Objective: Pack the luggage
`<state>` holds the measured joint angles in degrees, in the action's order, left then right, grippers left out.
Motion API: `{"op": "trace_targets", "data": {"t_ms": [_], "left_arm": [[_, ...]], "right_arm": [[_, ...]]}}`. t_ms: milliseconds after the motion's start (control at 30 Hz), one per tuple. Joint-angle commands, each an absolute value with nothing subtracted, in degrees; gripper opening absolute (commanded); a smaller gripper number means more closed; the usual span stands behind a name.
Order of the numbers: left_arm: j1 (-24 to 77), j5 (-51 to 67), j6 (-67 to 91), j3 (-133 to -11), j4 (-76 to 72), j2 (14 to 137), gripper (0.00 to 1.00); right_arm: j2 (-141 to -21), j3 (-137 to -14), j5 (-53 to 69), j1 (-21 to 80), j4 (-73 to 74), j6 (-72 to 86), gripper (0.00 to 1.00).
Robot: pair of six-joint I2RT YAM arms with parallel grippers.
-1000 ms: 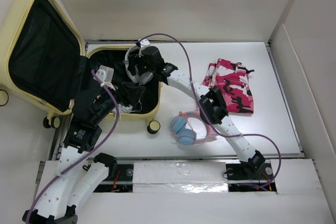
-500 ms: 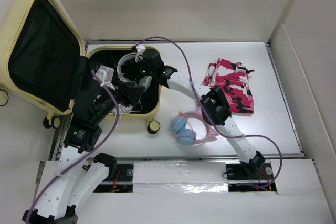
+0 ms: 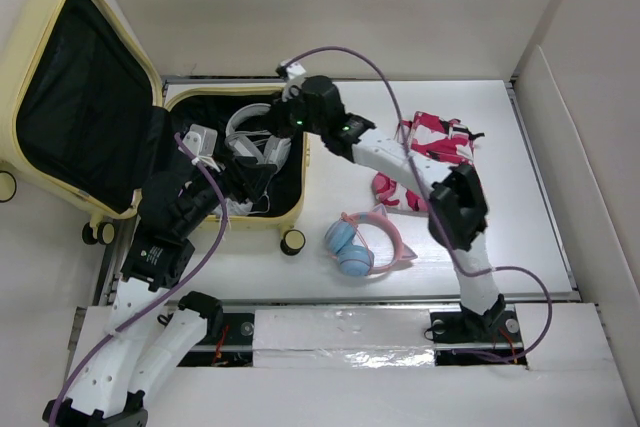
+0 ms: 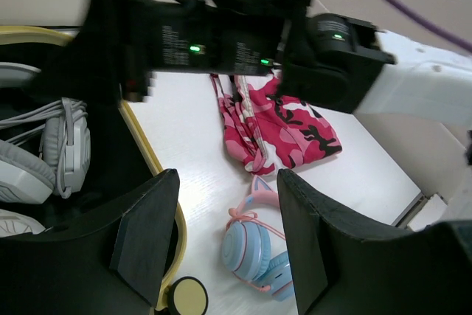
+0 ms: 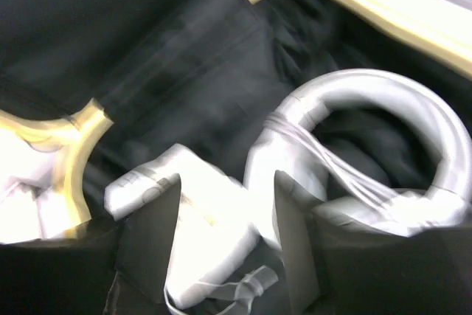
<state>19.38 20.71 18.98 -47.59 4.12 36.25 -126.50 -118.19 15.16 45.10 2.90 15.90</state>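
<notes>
Luggage (image 3: pixel 262 219) is found open at the desk's left end, directly beneath the right hand (image 5: pixel 221 204), fingers seen apart and empty; left hand (image 4: pixel 227 189), likewise parted, is held over its near side.

No text, brand, number or sign can be read in any view. The only marks that look like lettering are a few faint pale lines of print on the black housing (image 4: pixel 199 35) at the end of the right arm (image 4: pixel 435 79). In the left wrist view they sit above and beyond the left fingers (image 4: pixel 147 234). They are too blurred to make out a single character.
</notes>
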Motion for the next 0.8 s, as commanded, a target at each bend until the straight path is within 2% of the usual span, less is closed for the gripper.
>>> {"op": "trace_targets", "data": {"t_ms": [0,33,100,167,233,267,333,433,467,567,767], "left_arm": [[19.07,20.57,19.34,-46.93,1.58,35.86,0.53],[19.07,20.57,19.25,-46.93,1.67,35.69,0.53],[19.07,20.65,19.34,-47.20,1.49,35.95,0.53],[19.07,20.57,19.25,-47.20,1.76,36.04,0.52],[19.07,20.57,19.25,-47.02,1.76,36.03,0.49],[19.07,20.48,19.25,-47.28,1.76,36.12,0.48],[19.07,20.74,19.25,-47.46,1.85,36.73,0.48],[19.07,21.01,19.34,-47.20,1.76,36.91,0.48],[19.07,20.83,19.42,-47.28,1.76,36.91,0.48],[19.07,20.57,19.34,-47.29,1.85,37.18,0.48],[19.07,20.74,19.42,-47.20,1.76,37.27,0.48]], "right_arm": [[-111.30,-104.41,10.56,42.72,-6.24,13.80,0.06],[-108.14,-96.15,9.85,42.71,-7.55,13.45,0.01],[-98.29,-86.80,7.22,42.71,-8.87,13.62,0.00],[-89.44,-72.17,4.76,42.71,-11.24,15.02,0.03],[-84.22,-63.85,2.74,42.71,-10.47,16.17,0.06],[-81.68,-57.37,-1.19,42.71,-6.80,17.22,0.10],[-74.20,-52.14,-8.05,43.24,-1.44,18.71,0.11],[-65.52,-43.18,-17.73,43.24,10.59,24.15,0.26],[-63.91,-41.07,-20.89,43.24,11.94,26.00,0.38],[-59.86,-33.85,-21.28,42.63,15.81,32.42,0.55],[-59.23,-27.95,-17.41,42.10,16.27,37.00,0.58]]}}
